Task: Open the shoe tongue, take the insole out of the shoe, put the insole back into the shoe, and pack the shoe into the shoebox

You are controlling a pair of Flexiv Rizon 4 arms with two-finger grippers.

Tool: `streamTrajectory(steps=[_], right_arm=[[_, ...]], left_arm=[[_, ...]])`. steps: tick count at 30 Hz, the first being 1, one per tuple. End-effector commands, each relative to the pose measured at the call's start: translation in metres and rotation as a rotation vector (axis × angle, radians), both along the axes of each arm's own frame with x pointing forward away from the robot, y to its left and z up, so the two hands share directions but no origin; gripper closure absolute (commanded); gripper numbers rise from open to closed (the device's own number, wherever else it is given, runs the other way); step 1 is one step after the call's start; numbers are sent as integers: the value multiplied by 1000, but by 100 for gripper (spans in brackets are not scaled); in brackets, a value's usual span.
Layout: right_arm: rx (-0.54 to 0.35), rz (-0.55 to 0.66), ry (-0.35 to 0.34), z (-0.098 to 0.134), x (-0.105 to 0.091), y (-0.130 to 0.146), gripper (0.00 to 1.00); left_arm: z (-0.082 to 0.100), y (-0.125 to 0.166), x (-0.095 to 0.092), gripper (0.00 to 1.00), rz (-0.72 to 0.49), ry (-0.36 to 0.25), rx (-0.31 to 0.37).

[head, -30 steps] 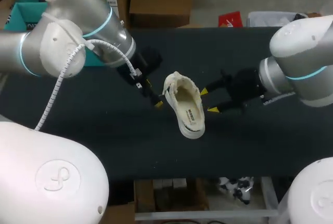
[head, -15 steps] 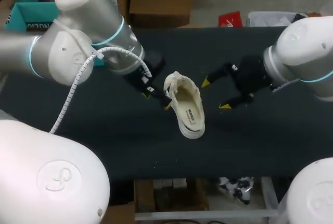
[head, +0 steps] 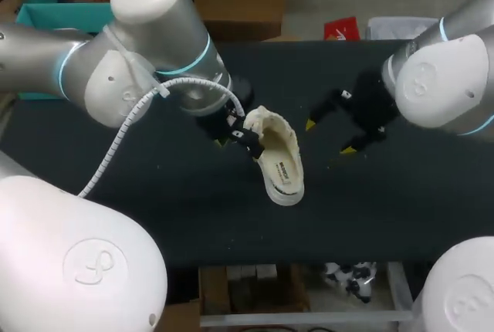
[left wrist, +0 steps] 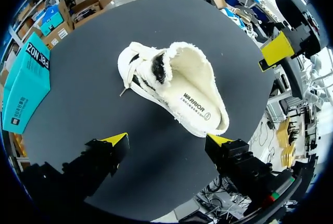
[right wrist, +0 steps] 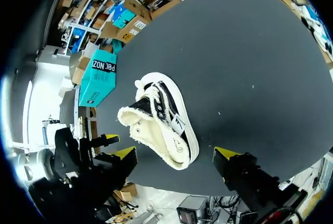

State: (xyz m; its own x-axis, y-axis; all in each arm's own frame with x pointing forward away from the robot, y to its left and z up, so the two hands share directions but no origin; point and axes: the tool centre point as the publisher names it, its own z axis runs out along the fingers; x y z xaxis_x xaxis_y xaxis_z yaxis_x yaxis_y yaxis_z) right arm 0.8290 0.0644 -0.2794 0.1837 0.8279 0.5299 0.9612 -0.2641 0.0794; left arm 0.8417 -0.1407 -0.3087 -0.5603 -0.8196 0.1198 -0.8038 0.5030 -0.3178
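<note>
Left jaws and right jaws wide apart, apparently clear of the shoe (head: 279,156).

Black table (head: 154,216): a white shoe (left wrist: 174,91) lies just ahead of the left gripper (left wrist: 167,140); a teal shoebox (left wrist: 26,81) rests off to its side, at the table's edge.

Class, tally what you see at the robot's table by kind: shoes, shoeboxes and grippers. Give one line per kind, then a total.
Shoe: 1
Shoebox: 1
Grippers: 2, the left gripper and the right gripper
Total: 4
</note>
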Motion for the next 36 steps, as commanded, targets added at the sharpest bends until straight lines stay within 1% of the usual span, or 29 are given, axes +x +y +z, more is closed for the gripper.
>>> streamTrajectory(steps=[1,2,3,14,15,16,17,18,19,20,21,22,23,24,25,26,27,28,29,30,33,34,35,36], right_arm=[[-107,321,56,14,8,-16,0],[-145,293,79,16,8,-17,0],[-145,293,79,16,8,-17,0],[-145,293,79,16,8,-17,0],[-178,322,66,16,11,-22,0],[-210,382,54,16,14,-24,0],[-214,440,21,16,15,-27,0],[-235,452,23,16,17,-30,0],[-264,485,21,15,18,-31,0],[-266,526,-13,15,18,-34,0],[-283,568,-30,15,19,-36,0],[-298,579,-32,14,19,-38,0],[-310,595,-51,14,20,-40,0],[-326,643,-71,14,20,-42,0],[-346,646,-70,14,20,-43,0],[-363,667,-73,13,21,-44,0],[-380,719,-91,13,22,-46,0],[-397,759,-100,12,21,-47,0],[-408,784,-107,11,22,-48,0],[-418,848,-132,10,23,-50,0],[-450,957,-165,8,25,-53,0],[-467,975,-160,7,26,-54,0],[-475,995,-155,7,27,-55,0],[-487,1049,-167,6,29,-56,0]], left_arm=[[-12,-13,1,0,120,-11,40],[-12,-13,1,0,176,-22,58],[-12,-13,0,0,174,-11,65],[-12,-13,0,0,174,-11,65],[-12,-13,0,0,174,-11,65],[-14,-13,4,0,214,3,40],[-17,-14,9,0,238,28,23],[-19,-14,12,0,260,49,-2],[-22,-15,15,0,291,58,-8],[-25,-15,17,0,311,70,-14],[-28,-15,19,0,338,87,-30],[-30,-15,21,0,366,90,-39],[-32,-16,23,0,373,102,-46],[-35,-17,24,0,392,113,-55],[-37,-18,25,0,412,104,-41],[-39,-20,26,0,418,109,-44],[-40,-21,27,0,421,119,-56],[-41,-23,28,0,433,115,-48],[-41,-25,29,0,437,128,-60],[-41,-26,31,0,438,129,-56],[-42,-33,32,0,454,137,-22],[-42,-34,32,0,456,137,-19],[-41,-36,32,3,467,137,-18],[-40,-37,33,11,472,136,-13]])
